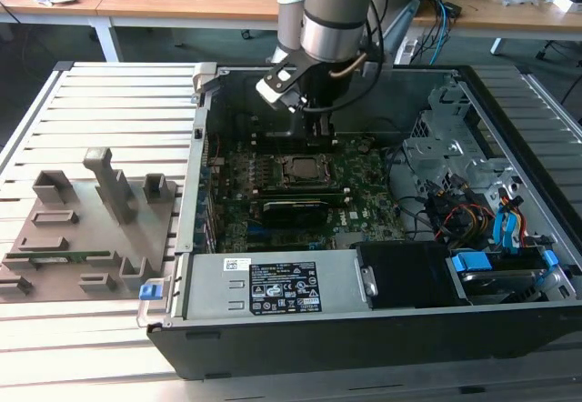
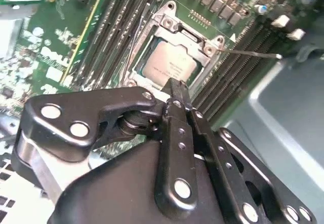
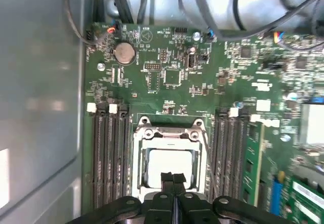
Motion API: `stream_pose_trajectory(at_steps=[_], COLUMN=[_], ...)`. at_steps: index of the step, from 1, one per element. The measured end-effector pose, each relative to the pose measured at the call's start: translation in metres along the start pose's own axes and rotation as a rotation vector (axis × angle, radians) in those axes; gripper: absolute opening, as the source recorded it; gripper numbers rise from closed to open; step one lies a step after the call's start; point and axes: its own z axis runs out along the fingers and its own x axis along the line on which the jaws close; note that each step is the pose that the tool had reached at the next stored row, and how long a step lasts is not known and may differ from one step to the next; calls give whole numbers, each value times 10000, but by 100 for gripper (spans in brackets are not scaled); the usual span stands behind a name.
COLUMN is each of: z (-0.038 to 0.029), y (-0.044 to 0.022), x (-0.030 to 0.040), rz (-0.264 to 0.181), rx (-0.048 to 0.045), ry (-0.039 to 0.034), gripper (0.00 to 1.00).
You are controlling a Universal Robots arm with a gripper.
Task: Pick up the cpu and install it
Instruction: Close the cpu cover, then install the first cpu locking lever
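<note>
Standing by the bench and reading the exterior view from its left, I am seeing the grey plastic tray (image 1: 82,229) lying at nine o'clock of the open computer case (image 1: 364,347). Moving towards the middle, the cpu (image 1: 303,171) is sitting flat inside the metal-framed socket (image 3: 169,131) on the motherboard (image 1: 236,193). Its silvery top is facing up, and memory slots (image 3: 109,153) are running along both sides of it.

The gripper (image 1: 320,129) is hanging at about twelve o'clock of the socket in that exterior view. In both wrist views its fingers are pressing together with nothing between them. The tips are sitting over the chip's near edge, and whether they are touching it I cannot tell.

To my eye the chip is looking light, stiff and thin. Its smooth lid is likely slippery and its underside probably delicate. I am judging two opposite edges at the pale rim to be the place for holding it, kept level.
</note>
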Motion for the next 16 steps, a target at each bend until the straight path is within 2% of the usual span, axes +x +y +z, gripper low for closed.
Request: stream_pose_trajectory(at_steps=[1, 2, 7, 9, 11, 16], z=[-107, -127, -129, -129, -129, -129], y=[-5, -5, -6, -6, -6, -6], x=[-2, -2, -2, -2, -2, -2], rz=[0, 0, -10, -678, -1086, -2528], rx=[1, -1, 1, -8, -14, -34], ry=[-2, 1, 0, -31, -49, -111], gripper=[11, 11, 11, 11, 11, 11])
